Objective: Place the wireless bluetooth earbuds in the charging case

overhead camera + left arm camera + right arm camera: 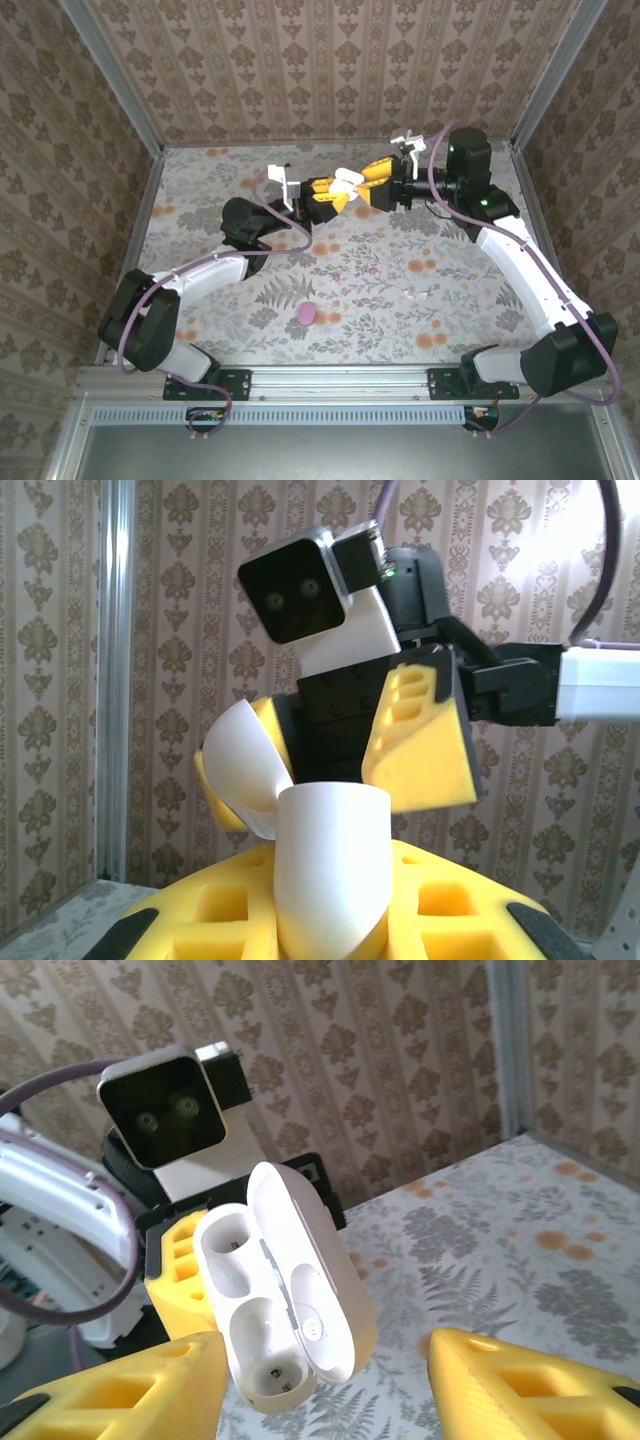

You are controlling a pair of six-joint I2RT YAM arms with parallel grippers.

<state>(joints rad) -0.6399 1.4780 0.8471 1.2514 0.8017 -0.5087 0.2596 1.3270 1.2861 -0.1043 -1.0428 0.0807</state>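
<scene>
Floral table (200, 190) | charging case (290, 1290) clamped in left gripper (331, 193) | right gripper (328, 1385) beside

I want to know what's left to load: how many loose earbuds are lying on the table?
4: two pink earbuds lie mid-table, and two white earbuds lie just to their right. More may be hidden.

The case (330, 875) is in full view, and its wells are plainly visible. Well apart from the case, toward the arm bases, the earbuds (410, 291) are shown too small for detail.
</scene>
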